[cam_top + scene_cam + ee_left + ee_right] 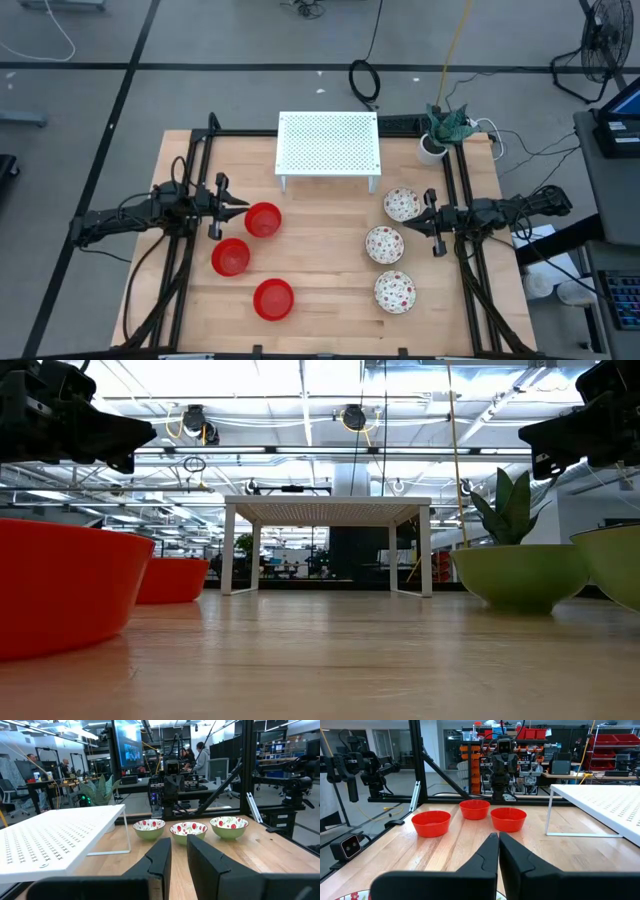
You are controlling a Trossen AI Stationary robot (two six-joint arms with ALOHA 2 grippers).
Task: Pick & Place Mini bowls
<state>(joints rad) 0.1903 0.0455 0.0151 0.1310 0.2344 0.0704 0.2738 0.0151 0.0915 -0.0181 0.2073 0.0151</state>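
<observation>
Three plain red mini bowls (263, 220) (231, 257) (273, 299) rest on their bases on the table's left half. Three white mini bowls with a red floral pattern (402, 205) (384, 243) (394, 291), green outside (188, 831), stand on the right half. My left gripper (240, 205) hovers level at the left, just beside the farthest red bowl; its fingers (179, 845) stand slightly apart and hold nothing. My right gripper (412, 222) hovers level at the right, between the two farther patterned bowls, shut (498, 836) and empty. Both point toward the table's middle.
A white perforated rack (329, 145) stands on its legs at the far middle of the table. A white cup with a green plant (433, 148) sits at the far right corner. Black frame rails (190, 250) (470, 270) run along both sides. Bare wood lies between the two bowl rows.
</observation>
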